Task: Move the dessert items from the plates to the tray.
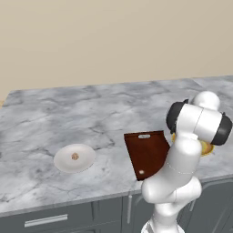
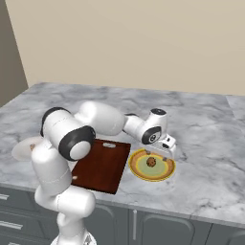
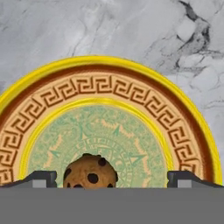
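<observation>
A round chocolate-chip cookie point(image 3: 90, 173) lies on the greenish centre of the yellow-rimmed plate point(image 3: 105, 87), low between my fingertips point(image 3: 41, 178) and slightly left of their middle. My gripper point(image 2: 161, 154) hangs open just above this plate point(image 2: 143, 176) and its cookie point(image 2: 151, 161), touching neither. The dark reddish-brown tray point(image 2: 100, 165) lies flat right beside that plate, on its left. Farther left on the counter sits the white plate point(image 1: 63, 163) with a small tan morsel point(image 1: 75, 156) at its centre. My arm hides most of the yellow plate point(image 1: 207, 148) in the left base view.
Everything rests on a grey marble counter point(image 1: 104, 113) against a beige wall. The counter's front edge point(image 2: 182, 217) runs just below the tray and yellow plate, with grey cabinet fronts underneath. Bare marble stretches behind the plates.
</observation>
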